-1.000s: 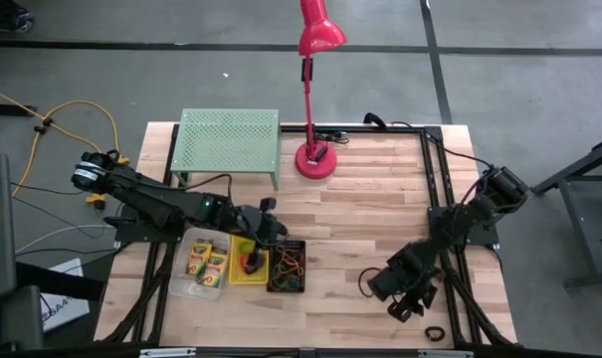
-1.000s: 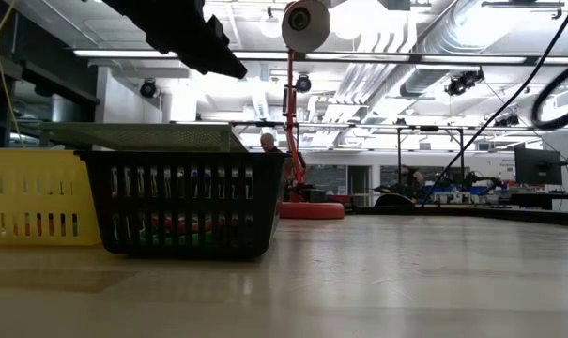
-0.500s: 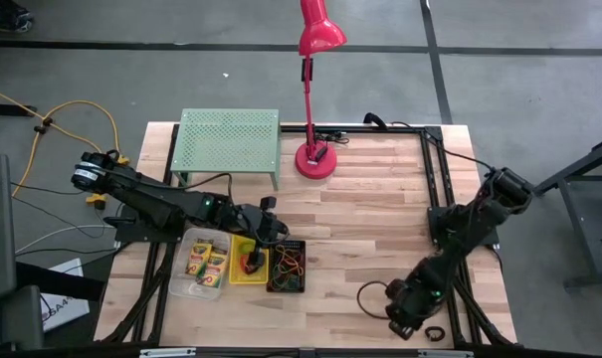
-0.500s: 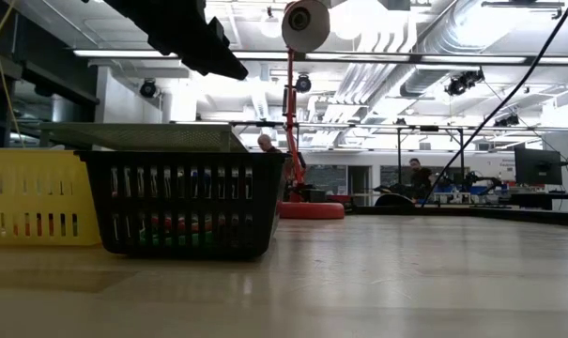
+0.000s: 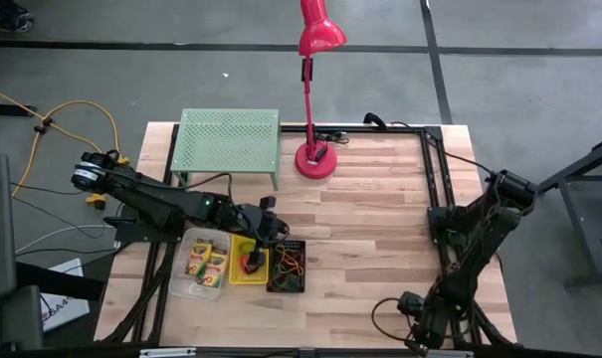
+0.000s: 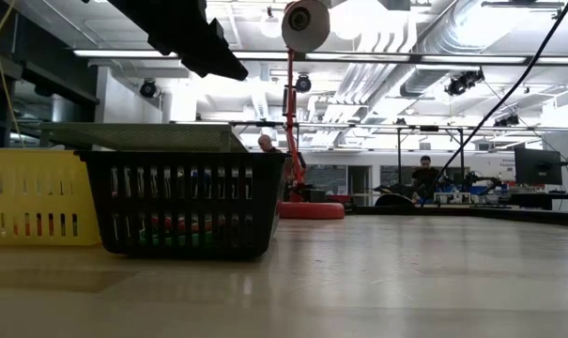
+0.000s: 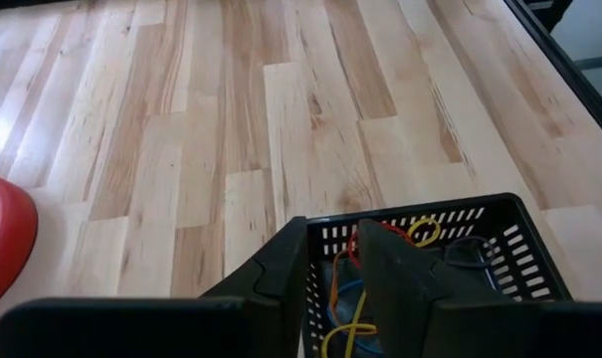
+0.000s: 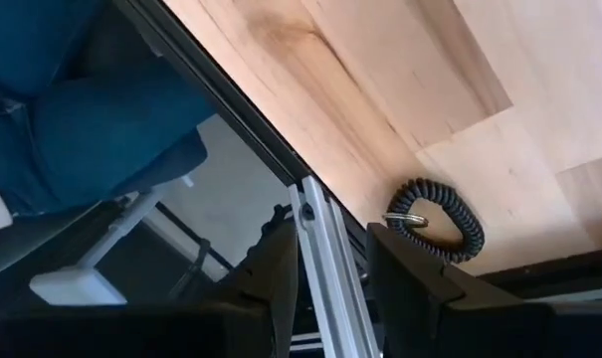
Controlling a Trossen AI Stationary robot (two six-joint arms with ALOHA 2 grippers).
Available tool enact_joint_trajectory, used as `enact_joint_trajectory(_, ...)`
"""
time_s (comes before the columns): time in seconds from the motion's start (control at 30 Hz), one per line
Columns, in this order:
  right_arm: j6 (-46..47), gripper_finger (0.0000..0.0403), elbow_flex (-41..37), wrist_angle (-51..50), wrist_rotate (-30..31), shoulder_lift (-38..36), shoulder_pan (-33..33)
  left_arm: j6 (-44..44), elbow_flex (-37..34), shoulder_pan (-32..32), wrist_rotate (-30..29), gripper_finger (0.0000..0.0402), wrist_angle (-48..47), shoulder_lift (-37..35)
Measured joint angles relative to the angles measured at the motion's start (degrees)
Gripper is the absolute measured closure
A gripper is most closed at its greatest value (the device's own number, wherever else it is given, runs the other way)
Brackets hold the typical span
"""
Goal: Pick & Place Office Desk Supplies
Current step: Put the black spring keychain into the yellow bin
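Three bins stand in a row at the near left. The clear bin (image 5: 203, 267) holds yellow crayon boxes. In the yellow bin (image 5: 247, 263) lie red and green rolls of tape. The black mesh bin (image 5: 288, 267) (image 7: 480, 244) contains coloured loops (image 7: 358, 298). My left gripper (image 5: 268, 227) (image 7: 332, 273) hovers open above the yellow and mesh bins, holding nothing. My right gripper (image 5: 420, 326) (image 8: 330, 268) stands open over the table's near right corner, pointing steeply down. A black coiled loop (image 8: 442, 221) lies flat on the wood just beside its fingers, at the table's near edge.
A red desk lamp (image 5: 314, 157) and a light-green perforated rack (image 5: 229, 144) stand at the far side. Black frame rails (image 5: 435, 194) run along the right edge. A person's blue-clad legs (image 8: 82, 109) show beyond the table's edge. Bare wood lies in the middle.
My right gripper has swung from the near right part of the table toward the near right corner, turning and tipping more steeply downward, its fingers still apart. The black coiled loop has stayed where it was.
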Motion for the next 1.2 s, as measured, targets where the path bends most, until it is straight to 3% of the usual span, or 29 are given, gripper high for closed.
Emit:
enact_joint_trajectory(0.5, 1.7, 0.0293, 0.0, -0.1, 1.2, 3.3, 4.5, 0.1, 0.0, 0.0, 0.0, 0.0313, 0.0, 0.0)
enact_joint_trajectory(1.2, 4.5, 0.0293, 0.0, -0.5, 1.1, 7.3, 4.5, 0.1, 0.0, 0.0, 0.0, 0.0313, 0.0, 0.0)
